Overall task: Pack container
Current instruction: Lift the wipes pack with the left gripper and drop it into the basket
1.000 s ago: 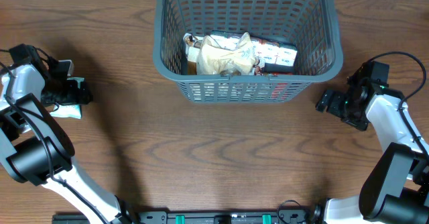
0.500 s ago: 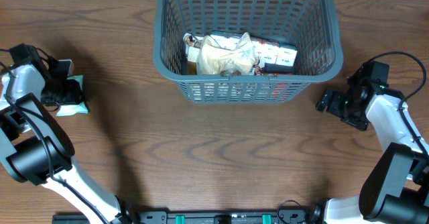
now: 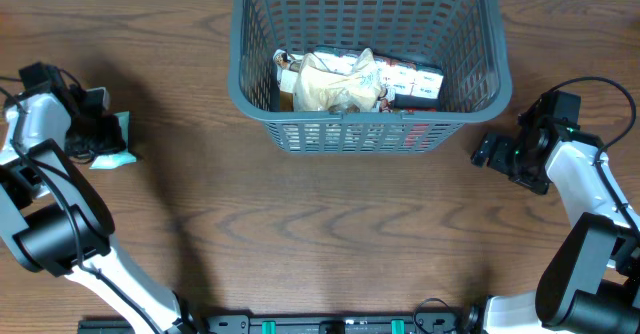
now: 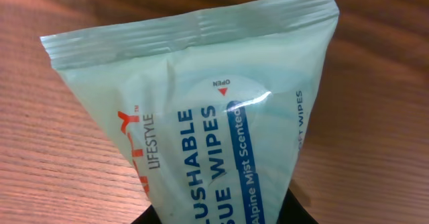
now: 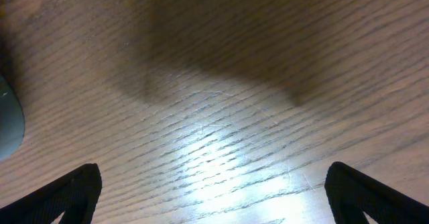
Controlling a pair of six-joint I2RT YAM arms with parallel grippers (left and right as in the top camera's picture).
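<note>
A pale green packet of flushable wipes (image 4: 214,110) fills the left wrist view, its sealed end pointing away over the wood. My left gripper (image 4: 221,217) is shut on its near end, with a dark fingertip (image 4: 298,212) showing at each side. From overhead, that gripper (image 3: 100,134) and the wipes packet (image 3: 120,146) are at the far left of the table. The container (image 3: 365,134), a dark grey slotted basket, stands at the top centre and holds several packets. My right gripper (image 3: 490,154) hangs open to the right of the basket, and in its own view the right gripper (image 5: 214,197) has only bare wood between its fingers.
Inside the basket lie a crumpled cream bag (image 3: 340,82) and a white and red box (image 3: 412,82). A corner of the grey basket (image 5: 8,127) shows at the left edge of the right wrist view. The wooden table (image 3: 320,244) stretches between the arms.
My left gripper has closed on the wipes packet, and the packet has shifted slightly to the right and up the picture with it. The right arm has not moved.
</note>
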